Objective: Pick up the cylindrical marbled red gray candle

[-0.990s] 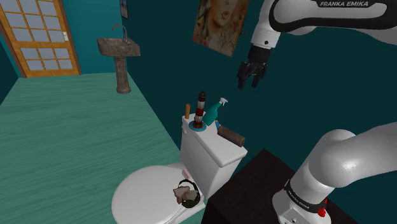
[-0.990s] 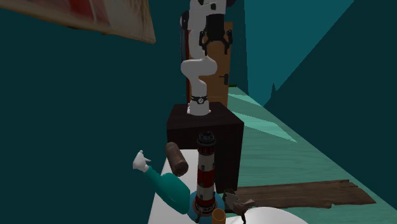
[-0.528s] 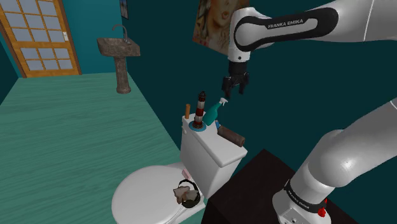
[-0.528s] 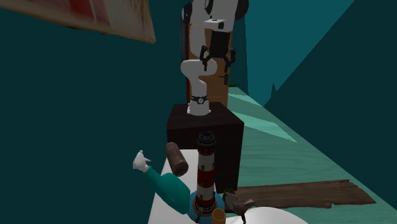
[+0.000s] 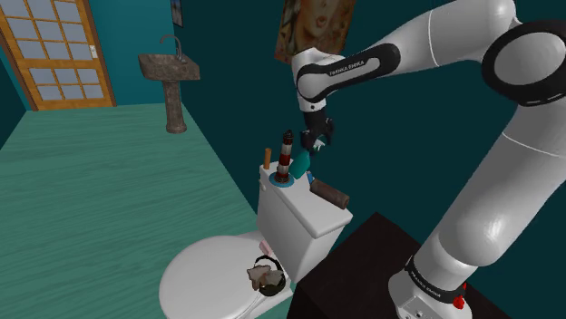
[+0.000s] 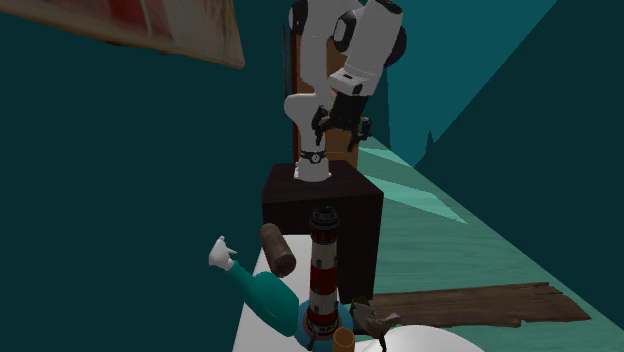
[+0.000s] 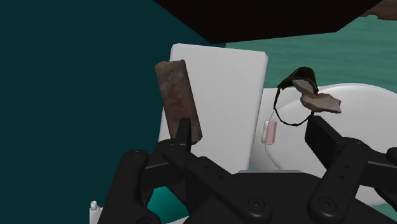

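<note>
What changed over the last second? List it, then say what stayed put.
The gripper came down and toward the shoulder view's left, from high up by the wall to a spot still well above the toilet tank, well short of the lighthouse figure. It is open and took hold of nothing. The reddish-brown candle lies on the tank as before. The lighthouse figure and the spray bottle have not moved.

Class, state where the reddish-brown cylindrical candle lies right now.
In the shoulder view the candle lies on its side on top of the white toilet tank, toward the tank's right end, just right of the teal spray bottle.
</note>
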Tool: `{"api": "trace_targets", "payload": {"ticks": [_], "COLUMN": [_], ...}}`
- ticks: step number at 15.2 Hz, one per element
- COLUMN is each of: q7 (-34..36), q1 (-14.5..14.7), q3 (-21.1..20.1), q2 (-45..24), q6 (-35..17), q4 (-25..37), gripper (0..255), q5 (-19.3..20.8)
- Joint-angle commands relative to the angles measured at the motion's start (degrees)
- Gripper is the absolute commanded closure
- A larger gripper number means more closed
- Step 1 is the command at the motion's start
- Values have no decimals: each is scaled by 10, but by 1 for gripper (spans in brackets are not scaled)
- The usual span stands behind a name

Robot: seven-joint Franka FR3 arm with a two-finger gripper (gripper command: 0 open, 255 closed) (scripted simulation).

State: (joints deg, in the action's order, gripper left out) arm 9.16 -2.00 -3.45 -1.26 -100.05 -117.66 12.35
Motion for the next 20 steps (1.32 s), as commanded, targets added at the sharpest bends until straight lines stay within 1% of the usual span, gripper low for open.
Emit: {"api": "trace_targets", "payload": {"ticks": [1, 6, 11, 16, 20], "q7": [5, 15, 15, 2, -17], "q1": [0, 6, 15, 23, 27], "q3": [1, 9, 27, 50, 72], "q2": [-53, -179, -307, -437, -546], "q6": [6, 26, 55, 91, 125], "q4": [31, 110, 201, 307, 408], "gripper": [0, 0, 0, 0, 0], "q5": [25, 82, 132, 175, 204]}}
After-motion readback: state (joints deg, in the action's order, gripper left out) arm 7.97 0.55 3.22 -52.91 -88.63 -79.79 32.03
